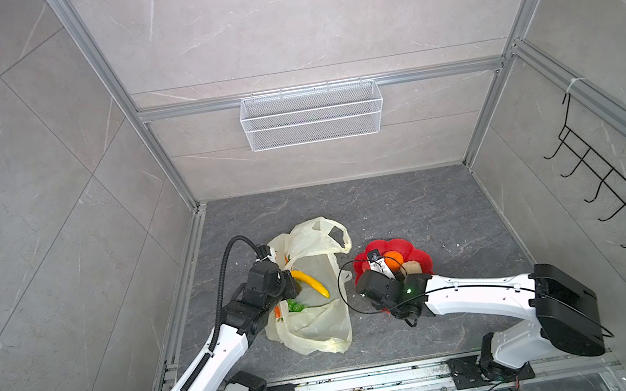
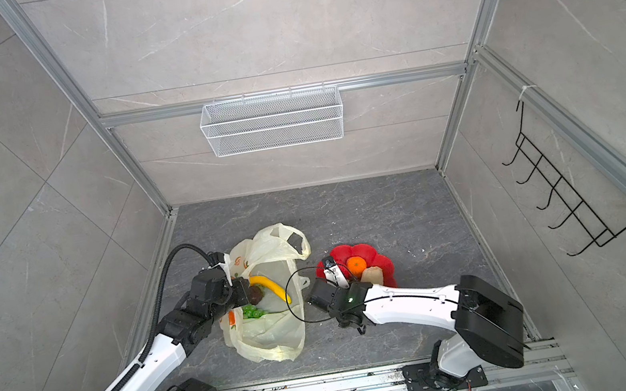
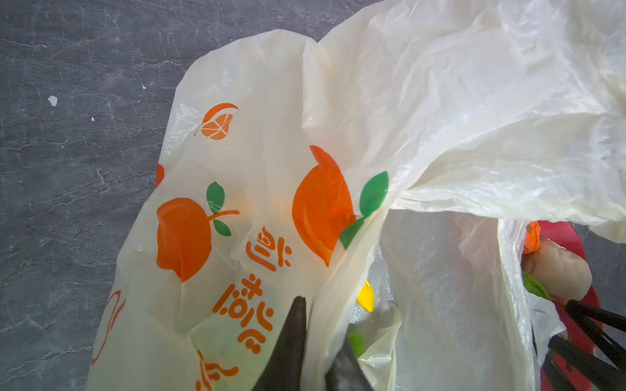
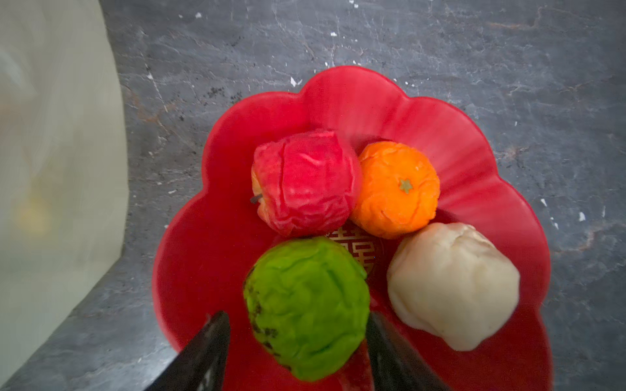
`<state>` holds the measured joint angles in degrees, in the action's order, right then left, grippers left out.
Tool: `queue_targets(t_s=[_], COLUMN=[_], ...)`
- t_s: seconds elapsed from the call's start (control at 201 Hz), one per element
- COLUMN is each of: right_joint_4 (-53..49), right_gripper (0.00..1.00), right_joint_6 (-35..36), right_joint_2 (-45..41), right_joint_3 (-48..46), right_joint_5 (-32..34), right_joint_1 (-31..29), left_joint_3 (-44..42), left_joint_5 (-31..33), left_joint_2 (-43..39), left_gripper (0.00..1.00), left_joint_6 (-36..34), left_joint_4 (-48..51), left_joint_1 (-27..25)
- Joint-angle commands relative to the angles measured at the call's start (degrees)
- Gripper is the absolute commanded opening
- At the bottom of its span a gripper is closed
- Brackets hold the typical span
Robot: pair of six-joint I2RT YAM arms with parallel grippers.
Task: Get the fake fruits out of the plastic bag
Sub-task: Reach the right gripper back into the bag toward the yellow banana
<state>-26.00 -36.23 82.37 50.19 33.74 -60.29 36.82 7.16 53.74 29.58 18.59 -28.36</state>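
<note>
Bright, even light, soft shadows, bowed top-view edges (plastic bag (image 4: 50, 169) a close blur)

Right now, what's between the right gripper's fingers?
A green round fruit on the red plate lies between the fingers of the right gripper; the right wrist view shows it.

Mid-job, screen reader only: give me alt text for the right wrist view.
A red flower-shaped plate holds a red fruit, an orange, a pale fruit and a green fruit, the last lying between the fingers of the open right gripper. The plastic bag blurs one edge.
</note>
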Motion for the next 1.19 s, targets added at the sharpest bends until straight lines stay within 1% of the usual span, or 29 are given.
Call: queue_targets(t_s=[0.0,0.164,0.269,0.348,0.488,0.548,0.637,0.757,0.831,0.866,0.876,0.931,1.05,1.13,1.19], right_joint_4=[0.4,6.8,13.0,15.9,20.0,22.6,23.0,23.2,24.1,23.8,23.6,22.7,21.8,20.8,19.3], right_gripper=[0.64,0.59,0.57,0.56,0.55,0.55,0.55,0.55,0.58,0.58,0.58,0.59,0.61,0.62,0.67], right_joint_6=[2.6,4.4,4.3,2.3,-3.7,-5.7,-10.8,-18.0,-21.4,-21.8,-23.2,-25.5,-28.8,-30.6,-31.3], right_joint_2=[-3.3,-2.5,1.0,5.4,11.9,13.9,17.1,21.0,23.2,24.4,24.7,26.7,31.0,33.2,34.3], right_joint_3=[3.9,8.1,11.1,14.3,17.3,17.9,20.0,21.7,22.6,23.4,23.6,25.3,28.8,30.8,32.4], right_joint_5=[-2.8,-10.3,-18.7,-22.3,-25.2,-27.2,-27.7,-26.7,-26.0,-26.0,-26.0,-26.1,-28.3,-28.4,-27.6], right_joint_1=[-2.1,-4.6,-5.2,-6.2,-6.5,-6.7,-7.0,-7.0,-6.9,-6.5,-6.4,-5.6,-3.8,-2.9,-2.3], left_joint_3=[-0.8,-3.1,-4.1,-5.2,-4.9,-4.8,-5.6,-6.7,-6.9,-7.0,-7.0,-7.0,-7.4,-7.9,-8.5], left_joint_5=[0.8,3.5,5.3,7.1,12.1,12.4,12.0,11.9,12.4,12.5,12.6,12.8,13.1,13.6,13.9], left_joint_2=[-2.5,-5.8,-6.8,-7.4,-6.4,-5.7,-5.0,-4.5,-4.6,-4.7,-4.8,-4.8,-5.5,-6.3,-7.1], left_gripper=[0.13,0.13,0.13,0.13,0.13,0.13,0.13,0.13,0.13,0.13,0.13,0.13,0.13,0.13,0.14], left_joint_6=[0.8,2.0,2.7,3.8,6.1,6.3,7.8,9.6,10.1,10.0,10.0,10.0,9.9,10.0,10.1], left_joint_4=[2.0,3.5,4.9,5.3,8.7,8.7,7.8,6.8,7.0,6.9,6.8,6.9,6.5,6.4,6.3], left_joint_1=[0.1,0.1,0.1,0.1,0.2,0.4,0.4,0.5,0.5,0.5,0.6,0.6,0.6,0.6,0.6])
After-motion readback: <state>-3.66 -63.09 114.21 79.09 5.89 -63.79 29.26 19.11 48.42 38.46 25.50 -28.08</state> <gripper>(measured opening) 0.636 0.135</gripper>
